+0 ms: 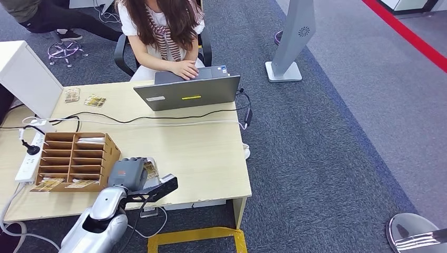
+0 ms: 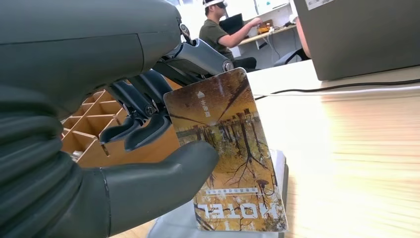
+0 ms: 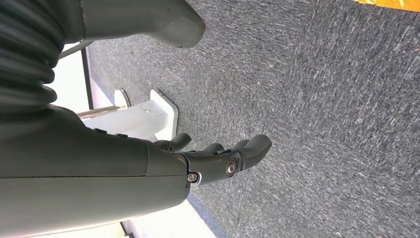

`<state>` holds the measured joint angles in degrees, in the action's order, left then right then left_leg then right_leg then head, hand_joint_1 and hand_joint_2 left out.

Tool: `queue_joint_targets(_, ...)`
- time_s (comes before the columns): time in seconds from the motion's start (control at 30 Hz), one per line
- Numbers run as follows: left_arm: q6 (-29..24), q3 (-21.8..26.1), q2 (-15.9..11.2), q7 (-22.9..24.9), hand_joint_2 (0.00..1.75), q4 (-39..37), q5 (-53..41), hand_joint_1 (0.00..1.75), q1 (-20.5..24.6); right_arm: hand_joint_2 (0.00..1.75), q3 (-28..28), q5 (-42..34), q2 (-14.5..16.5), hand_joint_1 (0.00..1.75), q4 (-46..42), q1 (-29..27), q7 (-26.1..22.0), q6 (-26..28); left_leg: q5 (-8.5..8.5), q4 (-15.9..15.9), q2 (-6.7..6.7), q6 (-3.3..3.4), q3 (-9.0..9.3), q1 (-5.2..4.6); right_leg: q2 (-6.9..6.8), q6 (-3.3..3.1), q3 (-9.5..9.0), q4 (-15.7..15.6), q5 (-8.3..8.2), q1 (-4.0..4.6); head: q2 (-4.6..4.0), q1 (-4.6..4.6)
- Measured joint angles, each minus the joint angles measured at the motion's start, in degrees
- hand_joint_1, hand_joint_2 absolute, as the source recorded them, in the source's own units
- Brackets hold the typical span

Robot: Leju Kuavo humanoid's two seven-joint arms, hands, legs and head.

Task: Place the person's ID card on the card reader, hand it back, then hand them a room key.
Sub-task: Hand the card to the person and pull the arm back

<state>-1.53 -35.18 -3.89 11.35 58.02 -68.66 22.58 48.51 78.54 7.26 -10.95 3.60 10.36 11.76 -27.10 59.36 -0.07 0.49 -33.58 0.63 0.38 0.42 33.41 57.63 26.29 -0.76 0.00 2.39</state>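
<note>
Left hand (image 2: 99, 163) pinches upright hotel card (image 2: 228, 158), lower centre, likely for handover | right hand (image 3: 218, 161) hangs over carpet, loosely open, holding nothing

Floor: grey-blue carpet (image 1: 327, 158); red stripe (image 1: 406, 34) at far right corner.
Furniture: light wood desk (image 1: 195, 158); black office chair (image 1: 124, 52).
Fixture: grey floor stand (image 1: 290, 42) on the carpet.
Light: bright, even.
</note>
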Motion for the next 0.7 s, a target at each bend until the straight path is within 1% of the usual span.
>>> queue_joint_targets(0.7,-0.18,1.82,0.56,0.34,1.75,-0.78,-0.19,1.75,-0.05,1.75,0.21,0.26,0.0,0.0,0.0,0.0,-0.01,-0.27,0.01,0.0,-0.01,-0.01,0.02,0.0,-0.01,0.0,-0.03,0.01,-0.01,0.0,0.0,0.01)
